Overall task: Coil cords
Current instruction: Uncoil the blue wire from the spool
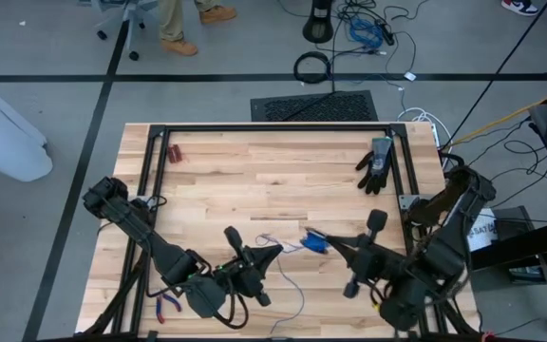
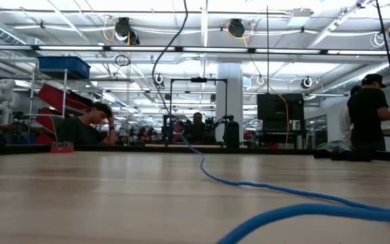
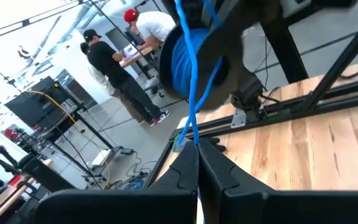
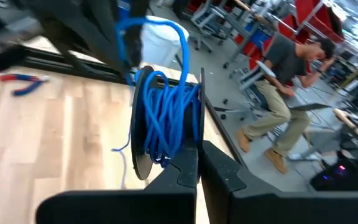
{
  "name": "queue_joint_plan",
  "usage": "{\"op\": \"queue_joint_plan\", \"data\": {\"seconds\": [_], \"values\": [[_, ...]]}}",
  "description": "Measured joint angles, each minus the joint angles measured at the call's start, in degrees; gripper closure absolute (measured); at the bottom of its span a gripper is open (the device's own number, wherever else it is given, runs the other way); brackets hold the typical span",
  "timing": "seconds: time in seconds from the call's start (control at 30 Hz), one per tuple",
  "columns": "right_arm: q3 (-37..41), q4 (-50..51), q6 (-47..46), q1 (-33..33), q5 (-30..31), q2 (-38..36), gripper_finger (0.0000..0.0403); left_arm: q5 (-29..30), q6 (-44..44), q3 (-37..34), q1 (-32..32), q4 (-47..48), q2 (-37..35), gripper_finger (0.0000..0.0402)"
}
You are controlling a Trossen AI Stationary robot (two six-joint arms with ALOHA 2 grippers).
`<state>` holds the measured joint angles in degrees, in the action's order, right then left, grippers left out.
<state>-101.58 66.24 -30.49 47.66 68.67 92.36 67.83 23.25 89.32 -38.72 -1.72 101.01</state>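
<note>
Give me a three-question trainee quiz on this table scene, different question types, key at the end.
1. True or false: the right hand holds a coil of blue cord.
2. What does the left hand pinch? A) the glove B) the pliers C) a strand of the cord
3. Fill in: the glove lies near the table's far ____ corner, seen from above.

Key: 1 true. 2 C. 3 right.
</note>
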Motion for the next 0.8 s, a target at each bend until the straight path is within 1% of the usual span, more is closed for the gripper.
{"op": "queue_joint_plan", "data": {"seconds": [0.07,0.13,0.2,0.3,0.4,0.47,0.53,0.6,0.63,0.8], "values": [[0.0,0.0,0.1,-1.5,0.0,0.1,0.0403,-0.1,0.0,0.0,-0.1,-0.2,0.0,0.0401],[0.0,0.0,0.1,-2.9,0.2,0.1,0.0403,-1.7,0.2,0.0,-0.4,-0.6,0.0,0.0401],[0.0,0.0,0.1,-3.9,1.3,0.2,0.0403,-6.2,0.1,0.0,-0.5,-0.9,0.0,0.0401],[0.0,-0.2,0.1,-4.8,3.4,0.4,0.0403,-15.1,-0.4,0.0,-0.2,-0.7,0.1,0.0401],[0.0,-0.9,0.7,-5.0,3.6,0.4,0.0403,-21.0,-0.4,0.0,0.3,1.1,0.1,0.0401],[0.0,-2.7,2.1,-4.8,3.6,0.4,0.0403,-24.6,-0.4,0.0,0.7,3.9,0.1,0.0401],[0.0,-5.1,4.4,-4.1,3.7,0.4,0.0403,-29.5,-0.5,0.0,1.2,6.9,0.1,0.0401],[0.0,-8.2,7.5,-3.4,3.6,0.4,0.0403,-33.9,-1.2,-0.2,1.9,8.1,0.4,0.0401],[0.0,-9.8,9.1,-3.0,3.6,0.4,0.0403,-34.8,-1.5,-0.4,2.2,8.1,0.6,0.0401],[0.0,-16.3,15.6,-1.3,3.6,0.4,0.0403,-35.0,-3.2,-1.6,4.1,9.4,0.9,0.0401]]}}
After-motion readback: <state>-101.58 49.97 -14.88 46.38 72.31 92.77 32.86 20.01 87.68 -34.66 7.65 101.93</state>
